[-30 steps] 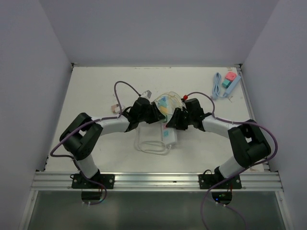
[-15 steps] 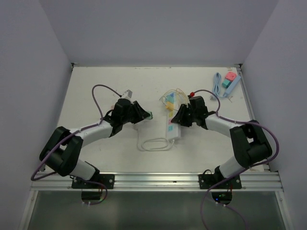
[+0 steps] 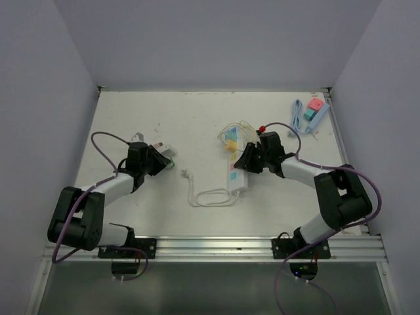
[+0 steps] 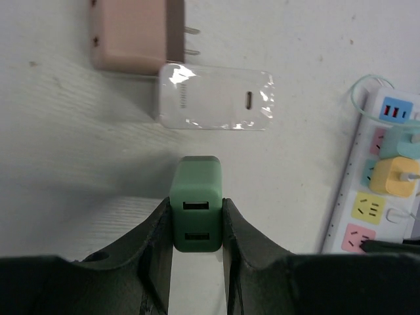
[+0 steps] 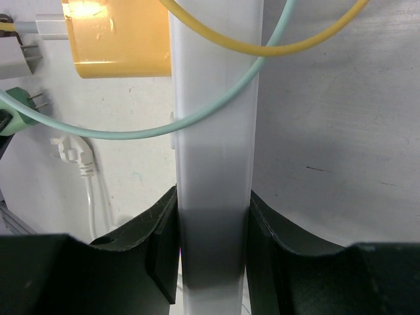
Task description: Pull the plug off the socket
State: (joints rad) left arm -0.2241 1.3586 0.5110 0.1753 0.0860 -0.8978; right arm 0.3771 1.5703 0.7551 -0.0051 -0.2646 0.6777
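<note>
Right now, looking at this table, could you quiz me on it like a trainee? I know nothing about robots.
1. True or false: the left gripper is shut on the green plug.
2. What does the right gripper clamp? A: the white power strip. B: a screwdriver. C: nothing.
3. Fill in: in the strip, the plug next to the teal plug is ___.
Key: 1 true; 2 A; 3 yellow plug.
</note>
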